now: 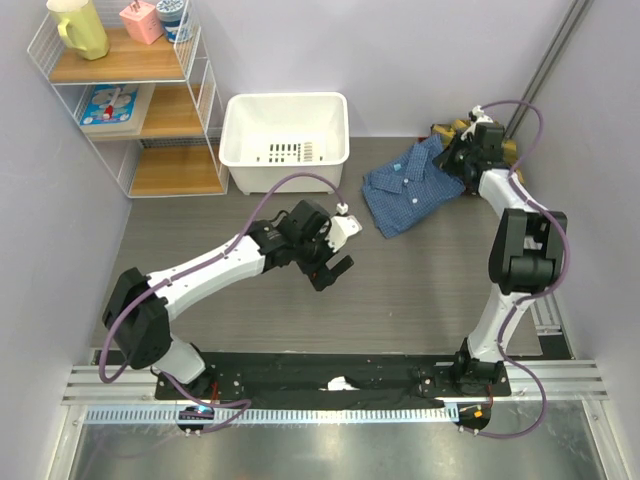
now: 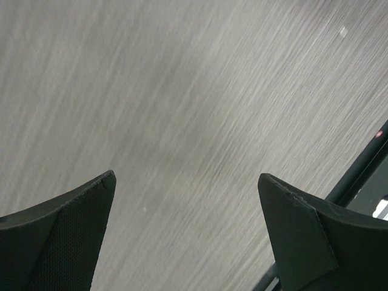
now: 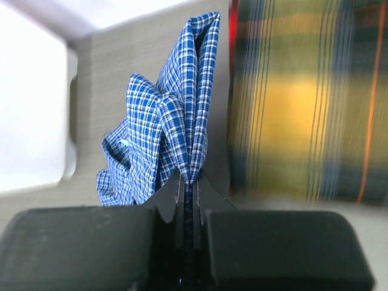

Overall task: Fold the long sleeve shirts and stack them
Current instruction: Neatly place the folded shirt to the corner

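The blue checked shirt (image 1: pixel 410 188) hangs folded from my right gripper at the back right. My right gripper (image 1: pixel 455 152) is shut on its far right edge; in the right wrist view the blue cloth (image 3: pixel 176 127) stands pinched between my fingers (image 3: pixel 191 182). The yellow-and-dark plaid shirt (image 1: pixel 452 128) is mostly hidden behind the right arm, and fills the right of the right wrist view (image 3: pixel 303 103). My left gripper (image 1: pixel 335 268) is open and empty over bare table near the middle, left of the blue shirt; the left wrist view shows its fingertips (image 2: pixel 91 200) wide apart.
A white plastic basket (image 1: pixel 285 140) stands at the back centre, just left of the blue shirt. A wire shelf rack (image 1: pixel 130 100) with cups and boxes stands at the back left. A dark base rail (image 1: pixel 330 385) runs along the near edge.
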{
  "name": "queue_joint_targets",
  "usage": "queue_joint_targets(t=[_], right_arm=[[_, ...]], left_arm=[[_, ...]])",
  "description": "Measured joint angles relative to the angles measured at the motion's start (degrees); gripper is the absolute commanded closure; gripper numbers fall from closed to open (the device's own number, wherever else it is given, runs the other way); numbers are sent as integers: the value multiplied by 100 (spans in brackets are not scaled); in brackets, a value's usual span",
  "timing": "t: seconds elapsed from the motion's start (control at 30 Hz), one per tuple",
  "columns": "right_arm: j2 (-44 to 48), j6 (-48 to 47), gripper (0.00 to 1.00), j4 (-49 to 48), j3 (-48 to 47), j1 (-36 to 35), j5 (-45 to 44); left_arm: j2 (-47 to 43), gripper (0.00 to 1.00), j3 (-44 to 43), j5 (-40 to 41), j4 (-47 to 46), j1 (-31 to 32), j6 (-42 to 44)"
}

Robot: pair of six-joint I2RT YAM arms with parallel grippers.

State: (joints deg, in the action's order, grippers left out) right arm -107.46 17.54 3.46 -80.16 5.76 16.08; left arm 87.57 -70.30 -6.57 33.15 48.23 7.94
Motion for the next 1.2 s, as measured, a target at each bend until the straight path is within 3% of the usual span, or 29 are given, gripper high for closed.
queue_joint_targets(t=[0.3,0.53,0.87,1.2], right_arm=[[-1606,-649,99,754,-2826,-131,-474],[-2072,-1095,99,1257,-4365,-396,-973],[-2072,-1777,99,1700,-4927,-616,-1565],[-2044,-1711,99,2146,-5252,-588,-1707]], left_arm=[[-540,0,601,214,210,-267,4],[-721,0,787,345,249,-426,13],[-761,0,942,407,269,-455,50],[-761,0,944,459,275,-455,140]])
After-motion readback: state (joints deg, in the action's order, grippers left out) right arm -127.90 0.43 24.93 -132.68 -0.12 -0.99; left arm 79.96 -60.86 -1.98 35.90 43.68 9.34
